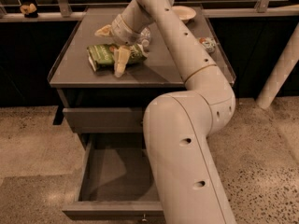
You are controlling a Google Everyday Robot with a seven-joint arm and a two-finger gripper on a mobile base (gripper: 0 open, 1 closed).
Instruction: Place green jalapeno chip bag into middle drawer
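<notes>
The green jalapeno chip bag (103, 55) lies flat on the cabinet top (159, 69), left of centre. My gripper (112, 46) is over it with its fingers spread open. One fingertip (120, 64) lies across the bag's near side and the other (103, 31) is beyond its far edge. The middle drawer (117, 171) is pulled out below, with a bare floor. My arm hides its right side.
The top drawer front (103, 119) is shut. A pale bowl (183, 13) sits at the back of the top, a can (208, 44) at the right, and a clear bottle (145, 34) partly behind my wrist. A small object (28, 8) sits on the back ledge.
</notes>
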